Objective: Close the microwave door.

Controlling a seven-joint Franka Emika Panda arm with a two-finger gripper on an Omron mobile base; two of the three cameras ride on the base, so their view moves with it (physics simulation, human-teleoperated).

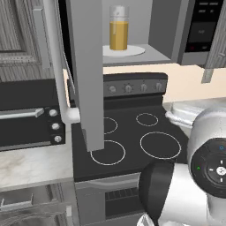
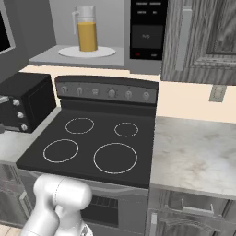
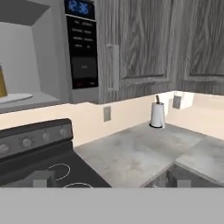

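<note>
The end effector (image 3: 111, 181) was seen with tips set wide, holding nothing. The microwave door (image 1: 84, 66) stood swung out left over the stove (image 2: 92, 143); the microwave (image 2: 92, 32) interior was shown from the right.

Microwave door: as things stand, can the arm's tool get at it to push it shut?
Probably yes. The microwave door swings wide open over the stove, its outer face unobstructed. The tool points away toward the counter, so it must turn first.

flat even rendered light, no glare, faint soft shadows, coarse low-resolution edges, slightly blurry throughout
</note>
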